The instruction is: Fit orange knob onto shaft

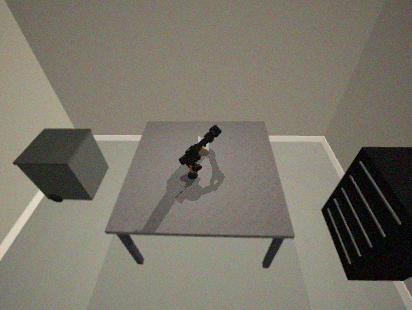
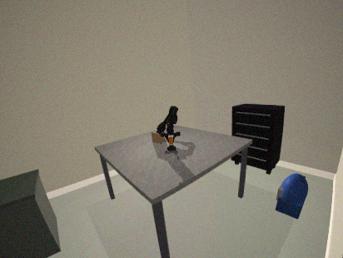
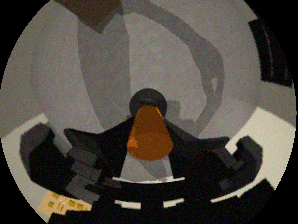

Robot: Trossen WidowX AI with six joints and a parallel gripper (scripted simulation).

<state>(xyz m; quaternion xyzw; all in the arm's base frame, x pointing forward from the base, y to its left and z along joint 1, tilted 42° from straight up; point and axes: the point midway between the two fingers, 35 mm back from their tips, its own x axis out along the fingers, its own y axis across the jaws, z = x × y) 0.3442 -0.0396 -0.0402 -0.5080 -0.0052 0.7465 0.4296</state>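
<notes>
The orange knob (image 1: pixel 192 170) (image 2: pixel 171 140) (image 3: pixel 150 137) is between the fingers of my gripper (image 1: pixel 193 168) (image 2: pixel 171 138) (image 3: pixel 148 120), which is shut on it. The knob looks about upright. The dark round pedestal (image 1: pixel 192 176) (image 2: pixel 171 148) (image 3: pixel 148 93) is right below it. In the wrist view the knob's far end overlaps the pedestal's disc. I cannot tell whether they touch. The silver shaft, the knob's hole and both flat sides are hidden.
A brown block (image 1: pixel 204 150) (image 2: pixel 157 137) (image 3: pixel 95 12) is on the grey table (image 1: pixel 245 200) (image 2: pixel 133 166) near the arm. Shadows of the arm fall around the pedestal. A black drawer unit (image 1: pixel 380 225) (image 2: pixel 258 135), a grey-green box (image 1: pixel 60 160) and a blue object (image 2: pixel 293 195) are around the table.
</notes>
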